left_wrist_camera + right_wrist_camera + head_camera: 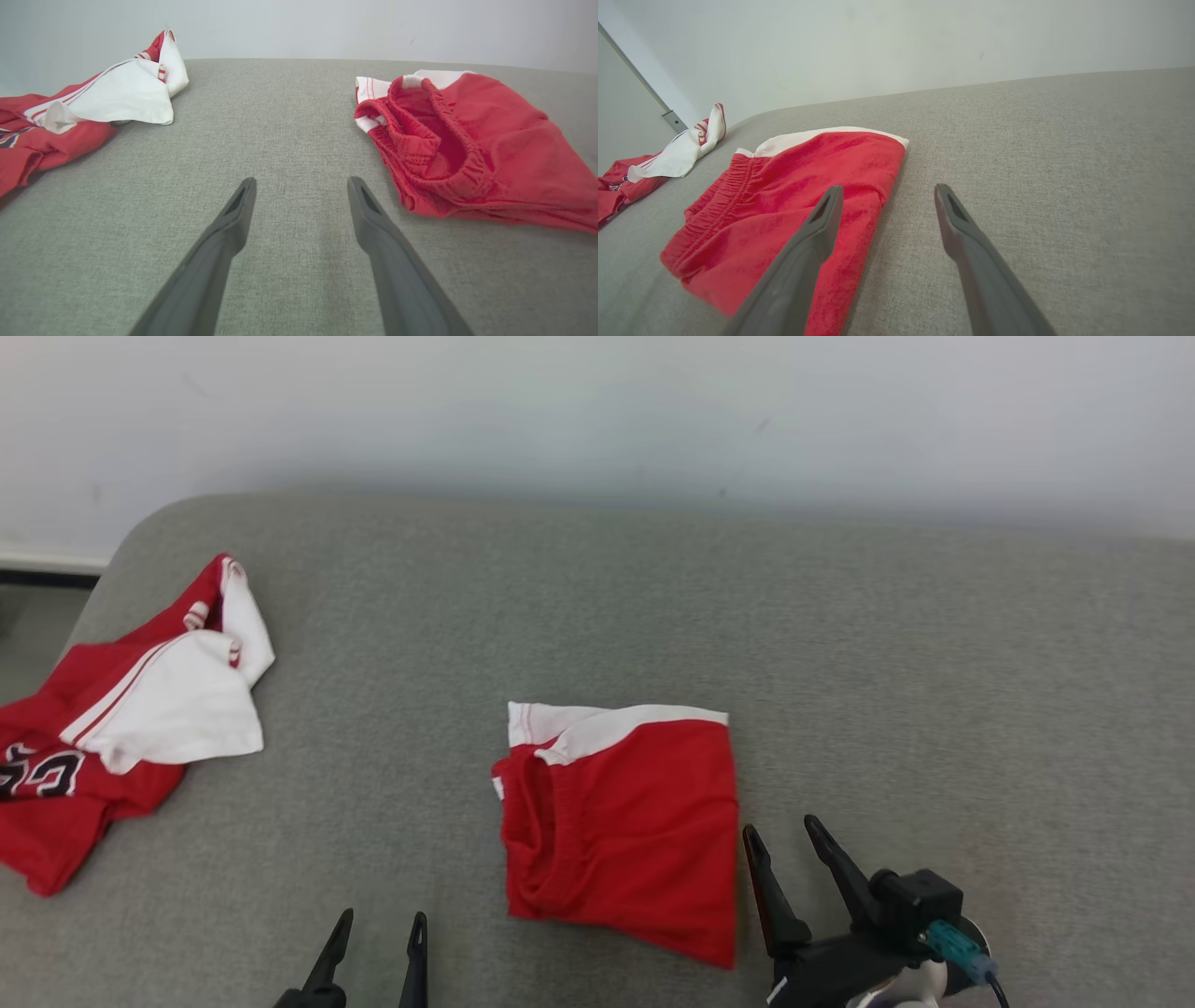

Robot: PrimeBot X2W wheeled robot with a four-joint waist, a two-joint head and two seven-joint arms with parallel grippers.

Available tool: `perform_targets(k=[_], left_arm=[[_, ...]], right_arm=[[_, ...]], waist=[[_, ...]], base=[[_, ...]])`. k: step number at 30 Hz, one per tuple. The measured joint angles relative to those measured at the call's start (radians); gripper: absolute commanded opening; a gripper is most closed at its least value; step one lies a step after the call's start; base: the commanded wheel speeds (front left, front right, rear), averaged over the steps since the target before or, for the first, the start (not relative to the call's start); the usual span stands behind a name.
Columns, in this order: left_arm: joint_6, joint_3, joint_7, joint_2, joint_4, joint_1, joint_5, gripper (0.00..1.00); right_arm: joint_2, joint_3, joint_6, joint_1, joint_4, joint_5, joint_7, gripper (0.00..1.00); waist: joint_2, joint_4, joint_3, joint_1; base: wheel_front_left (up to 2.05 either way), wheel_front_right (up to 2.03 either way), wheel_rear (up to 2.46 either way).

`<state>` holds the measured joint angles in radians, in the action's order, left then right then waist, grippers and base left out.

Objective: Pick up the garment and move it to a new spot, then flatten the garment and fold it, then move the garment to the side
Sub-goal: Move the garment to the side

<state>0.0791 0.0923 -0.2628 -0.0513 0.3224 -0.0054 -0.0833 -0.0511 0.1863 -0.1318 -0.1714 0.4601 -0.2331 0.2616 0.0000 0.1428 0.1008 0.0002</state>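
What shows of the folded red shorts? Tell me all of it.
The red shorts lie folded into a rough rectangle, flat on the grey upholstered surface. The cloth looks soft and knitted, with a white panel along the far edge and a gathered elastic waistband on the left side, slightly gaping. The open right gripper sits just off the right edge, gripping nothing; only the surface visibly touches them.

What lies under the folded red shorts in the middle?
The grey surface shows all around the shorts, so they rest on it. Their own white layer peeks out at the far edge. Anything beneath is covered.
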Motion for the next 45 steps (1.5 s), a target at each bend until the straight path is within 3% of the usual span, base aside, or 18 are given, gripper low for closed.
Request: perform_targets(k=[14, 15, 16, 18, 29, 45], left_arm=[[-0.012, 0.016, 0.0, 0.0, 0.012, -0.012, -0.014, 1.0], [-0.015, 0.015, 0.0, 0.0, 0.013, -0.012, -0.014, 1.0], [-0.016, 0.015, 0.0, 0.0, 0.013, -0.012, -0.014, 1.0], [-0.016, 0.014, 0.0, 0.0, 0.014, -0.013, -0.014, 1.0], [0.008, 0.004, 0.0, 0.001, 0.024, 0.004, 0.022, 1.0], [0.035, 0.063, 0.0, 0.001, 0.021, -0.023, 0.034, 1.0]], right_arm=[[-0.001, -0.005, 0.0, -0.137, 0.232, -0.032, 0.004, 1.0], [-0.002, 0.003, 0.0, -0.145, 0.242, -0.039, 0.004, 0.93], [-0.003, 0.009, 0.0, -0.153, 0.25, -0.046, 0.004, 0.5], [-0.002, 0.021, 0.0, -0.161, 0.256, -0.049, 0.004, 0.0], [0.0, -0.021, 0.0, -0.129, 0.219, -0.05, 0.002, 0.0], [0.0, -0.04, 0.0, -0.08, 0.187, -0.055, 0.002, 0.0]], waist=[[0.0, 0.121, 0.07, -0.0001], [0.0, 0.123, 0.072, -0.0001], [0.0, 0.122, 0.072, -0.0002], [0.0, 0.117, 0.07, -0.0001], [0.0, 0.017, 0.043, -0.0002], [0.0, -0.309, 0.012, -0.0003]], base=[[0.0, 0.0, 0.0], [0.0, 0.0, 0.0], [0.0, 0.0, 0.0], [0.0, 0.0, 0.0], [0.0, 0.0, 0.0], [0.0, 0.0, 0.0]])
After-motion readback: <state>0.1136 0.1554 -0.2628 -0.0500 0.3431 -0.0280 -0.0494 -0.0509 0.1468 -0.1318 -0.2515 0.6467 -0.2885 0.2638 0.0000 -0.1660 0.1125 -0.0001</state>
